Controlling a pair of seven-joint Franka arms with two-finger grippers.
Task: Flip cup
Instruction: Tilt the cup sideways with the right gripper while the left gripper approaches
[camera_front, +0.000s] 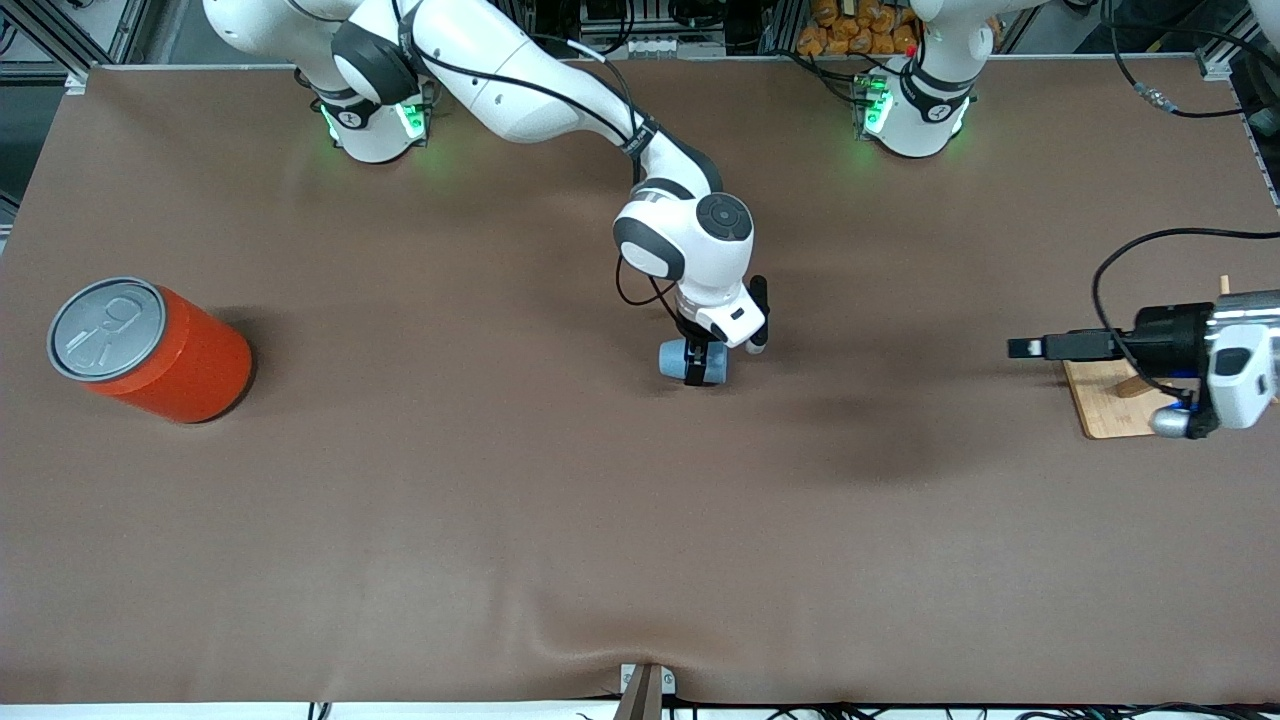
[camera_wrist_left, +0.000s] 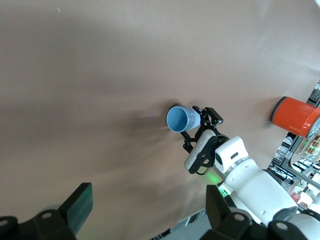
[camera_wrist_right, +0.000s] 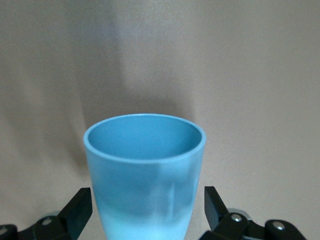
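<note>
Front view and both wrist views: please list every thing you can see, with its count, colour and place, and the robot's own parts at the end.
cup: one, light blue, lying on its side near the middle of the table, between the right gripper's fingers
can: one, orange-red with a grey pull-tab lid, on the table at the right arm's end
board: one, light wood, at the left arm's end, partly hidden under the left gripper
table: one, covered in brown cloth
right gripper: one, black fingers, down at the cup with a finger on each side of it; whether they press on it is not visible
left gripper: one, black, waiting open in the air over the left arm's end of the table
</note>
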